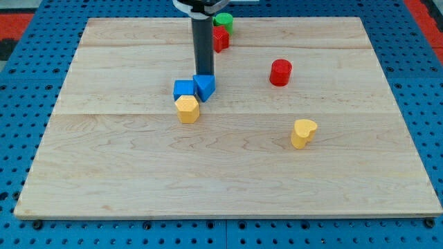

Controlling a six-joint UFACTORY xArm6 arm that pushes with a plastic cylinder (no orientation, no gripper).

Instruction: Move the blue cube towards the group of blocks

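Note:
My tip [204,75] stands just above the view's top edge of a blue wedge-like block [204,87], touching or nearly touching it. A blue cube [183,88] sits right beside that block on its left. A yellow hexagonal block [187,108] lies just below the two blue blocks, touching them. These three form a tight cluster left of the board's centre.
A red block [221,39] and a green round block [223,21] sit at the view's top, right of the rod. A red cylinder [280,72] stands to the right. A yellow heart-shaped block [303,133] lies lower right. The wooden board [104,173] rests on a blue pegboard.

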